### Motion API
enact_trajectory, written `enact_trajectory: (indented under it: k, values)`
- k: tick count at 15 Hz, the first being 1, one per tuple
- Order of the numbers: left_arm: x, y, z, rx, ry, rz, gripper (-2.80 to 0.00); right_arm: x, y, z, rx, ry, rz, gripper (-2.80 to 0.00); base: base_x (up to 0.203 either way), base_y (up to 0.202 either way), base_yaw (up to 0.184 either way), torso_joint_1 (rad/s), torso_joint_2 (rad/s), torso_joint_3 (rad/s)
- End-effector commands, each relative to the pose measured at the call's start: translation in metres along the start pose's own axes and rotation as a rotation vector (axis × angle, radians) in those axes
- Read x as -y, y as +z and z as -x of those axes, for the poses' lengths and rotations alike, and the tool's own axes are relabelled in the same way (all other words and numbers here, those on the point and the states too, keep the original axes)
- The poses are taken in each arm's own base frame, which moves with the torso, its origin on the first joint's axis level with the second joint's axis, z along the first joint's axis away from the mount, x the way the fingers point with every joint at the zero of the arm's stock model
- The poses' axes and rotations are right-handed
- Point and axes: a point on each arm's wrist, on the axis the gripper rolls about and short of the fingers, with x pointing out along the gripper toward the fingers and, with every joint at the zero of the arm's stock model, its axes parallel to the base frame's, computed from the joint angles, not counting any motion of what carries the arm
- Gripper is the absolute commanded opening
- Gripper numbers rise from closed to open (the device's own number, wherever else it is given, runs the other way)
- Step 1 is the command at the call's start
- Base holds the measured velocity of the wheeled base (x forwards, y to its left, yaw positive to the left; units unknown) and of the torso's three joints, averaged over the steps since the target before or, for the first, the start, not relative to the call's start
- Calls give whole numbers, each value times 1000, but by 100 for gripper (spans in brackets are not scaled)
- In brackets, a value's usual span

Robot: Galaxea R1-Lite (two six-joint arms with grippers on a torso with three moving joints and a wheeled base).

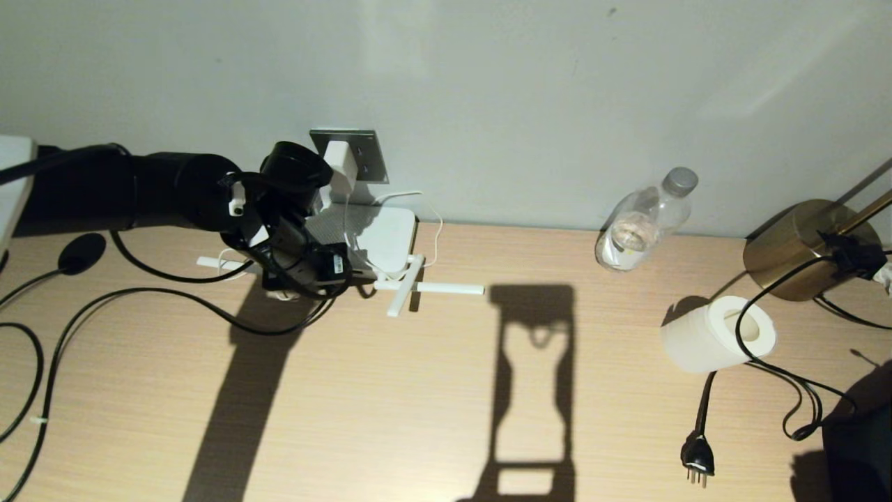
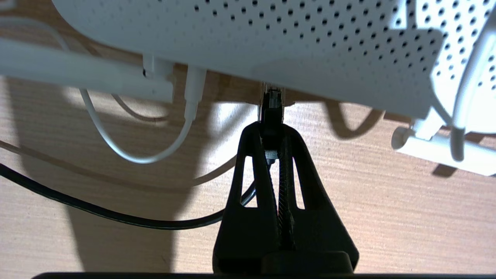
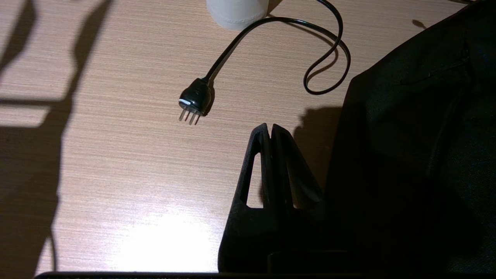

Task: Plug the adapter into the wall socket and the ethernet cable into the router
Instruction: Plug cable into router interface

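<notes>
The white router (image 1: 387, 237) lies flat against the wall with its stick antennas spread on the table. Behind it the white adapter (image 1: 340, 162) sits in the grey wall socket (image 1: 373, 157), and its thin white cord (image 2: 135, 157) runs into the router's edge. My left gripper (image 2: 271, 128) is shut on the ethernet cable (image 2: 116, 219) just behind its clear connector (image 2: 272, 101), whose tip is at a port in the router's (image 2: 310, 46) near edge. In the head view that gripper (image 1: 327, 268) is at the router's near left side. The right gripper (image 3: 270, 128) hovers shut and empty over the table.
A water bottle (image 1: 644, 223), a toilet roll (image 1: 718, 335) and a brass lamp base (image 1: 787, 247) stand at the right. A black three-pin plug (image 3: 195, 99) lies near the right gripper, beside a black bag (image 3: 418, 155). A black disc on a cord (image 1: 81, 252) lies at the left.
</notes>
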Motion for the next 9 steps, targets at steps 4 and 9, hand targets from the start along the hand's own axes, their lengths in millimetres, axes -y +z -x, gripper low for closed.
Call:
enact_trajectory:
  k: [4, 9]
  values:
    - [-1, -4, 4, -14, 6, 0, -280, 0, 0, 0, -1, 0, 1, -280, 0, 0, 0, 0, 0, 0]
    - [-2, -9, 8, -14, 5, -2, -280, 0, 0, 0, -1, 0, 1, -280, 0, 0, 0, 0, 0, 0]
